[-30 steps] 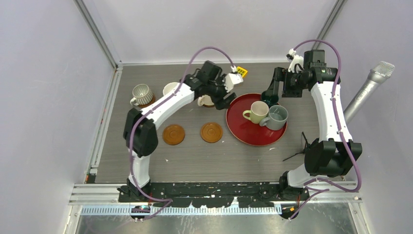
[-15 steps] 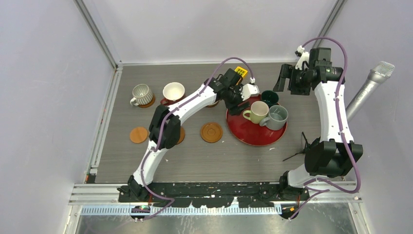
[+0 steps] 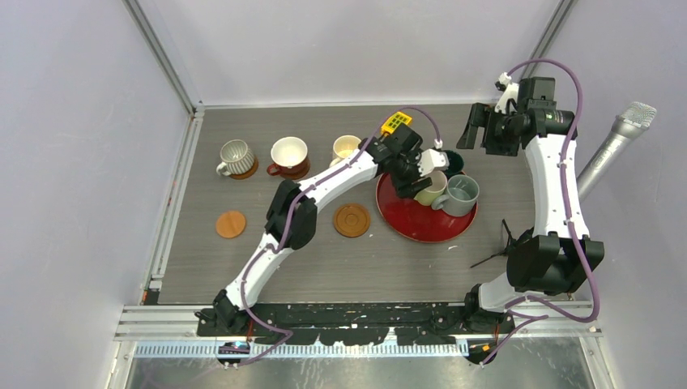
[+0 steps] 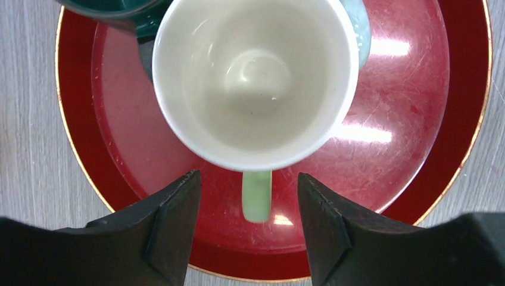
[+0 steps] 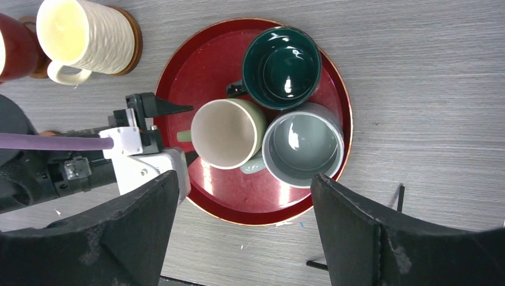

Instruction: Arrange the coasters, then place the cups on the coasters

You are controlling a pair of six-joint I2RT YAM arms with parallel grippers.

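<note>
On the red tray [image 3: 409, 229] stand a pale green cup [image 3: 432, 188], a plain grey cup [image 3: 460, 194] and a dark teal cup [image 3: 450, 162]. My left gripper [image 4: 249, 185] is open at the tray's left side. The green cup's handle [image 4: 256, 195] lies between its fingers with a gap on each side. At the back left, the ribbed cup [image 3: 235, 156], brown cup [image 3: 289, 154] and cream cup [image 3: 346, 148] each sit on a coaster. Three coasters [image 3: 231, 224] [image 3: 352, 220] lie bare. My right gripper [image 5: 243, 179] hangs open and empty high above the tray [image 5: 256, 217].
A small yellow object [image 3: 395, 123] lies behind the left wrist. A thin black tool [image 3: 496, 243] lies on the table right of the tray. A silver cylinder [image 3: 616, 146] leans in front of the right wall. The left arm's elbow [image 3: 292, 217] hangs over the middle bare coaster.
My left arm has swung right, away from the cream cup, to the green cup's handle on the tray. The right gripper has drawn back slightly from the tray.
</note>
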